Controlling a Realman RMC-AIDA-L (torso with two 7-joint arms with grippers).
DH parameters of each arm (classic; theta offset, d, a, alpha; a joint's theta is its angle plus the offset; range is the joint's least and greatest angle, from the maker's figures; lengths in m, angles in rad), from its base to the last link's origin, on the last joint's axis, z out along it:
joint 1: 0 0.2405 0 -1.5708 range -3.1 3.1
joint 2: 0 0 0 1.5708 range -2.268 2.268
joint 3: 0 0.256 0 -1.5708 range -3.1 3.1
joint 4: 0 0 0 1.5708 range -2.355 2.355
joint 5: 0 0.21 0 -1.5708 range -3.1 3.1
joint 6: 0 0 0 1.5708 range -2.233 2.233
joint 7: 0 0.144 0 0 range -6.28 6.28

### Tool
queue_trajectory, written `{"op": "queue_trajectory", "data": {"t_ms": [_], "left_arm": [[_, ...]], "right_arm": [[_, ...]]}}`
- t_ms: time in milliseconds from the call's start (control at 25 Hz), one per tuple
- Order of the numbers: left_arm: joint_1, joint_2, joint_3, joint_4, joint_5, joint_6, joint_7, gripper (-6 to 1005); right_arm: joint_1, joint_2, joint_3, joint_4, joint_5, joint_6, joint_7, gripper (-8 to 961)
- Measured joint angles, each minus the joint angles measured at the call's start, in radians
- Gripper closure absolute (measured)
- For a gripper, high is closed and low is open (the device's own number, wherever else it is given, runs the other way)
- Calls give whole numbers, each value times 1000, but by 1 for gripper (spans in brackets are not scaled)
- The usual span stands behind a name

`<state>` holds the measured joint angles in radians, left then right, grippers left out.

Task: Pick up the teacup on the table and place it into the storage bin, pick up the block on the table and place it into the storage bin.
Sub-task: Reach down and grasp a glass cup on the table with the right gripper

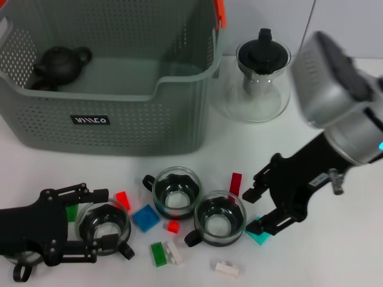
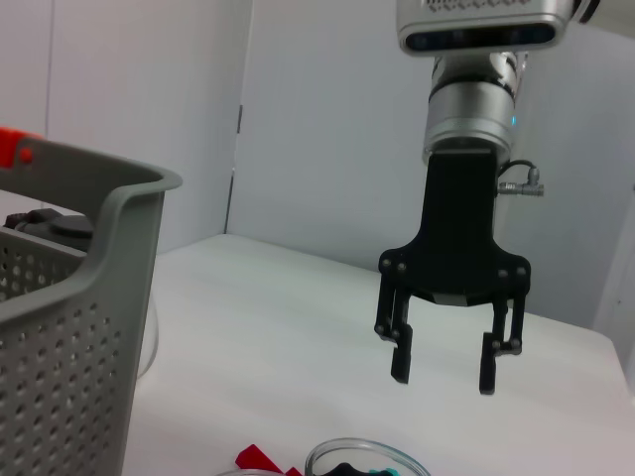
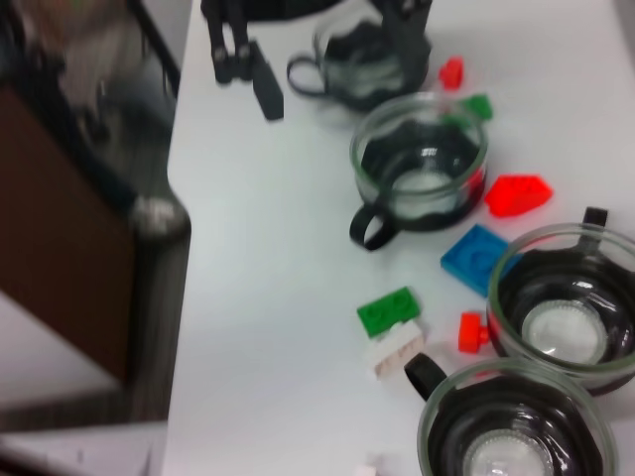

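The second teacup (image 1: 104, 226) from the left, in front of the storage bin (image 1: 114, 122), was beneath the left gripper (image 1: 99, 226), fingers apart; the right gripper (image 1: 263, 206), also spread, was positioned farther off.

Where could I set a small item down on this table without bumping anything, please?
Bare patches lie between the bin and the teacups, and right of the glass teapot, beyond the right gripper. The near strip is crowded: four teacups, scattered blocks, and the left gripper above the second cup from the left.
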<state>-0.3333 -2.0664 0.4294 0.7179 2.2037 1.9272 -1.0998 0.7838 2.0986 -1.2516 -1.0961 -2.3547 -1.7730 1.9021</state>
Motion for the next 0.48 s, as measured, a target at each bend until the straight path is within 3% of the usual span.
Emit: {"op": "queue_trajectory", "data": {"t_ms": [200,480], "left_arm": [[3,-2,-6,-6,0,-1,2,140],[10,-5,-20,-7,-4,-1,3,141]], "right_arm": [[58,8,-168,-39,-12,42,71,336],[66,12,-413,-56,9,163,148,376]]}}
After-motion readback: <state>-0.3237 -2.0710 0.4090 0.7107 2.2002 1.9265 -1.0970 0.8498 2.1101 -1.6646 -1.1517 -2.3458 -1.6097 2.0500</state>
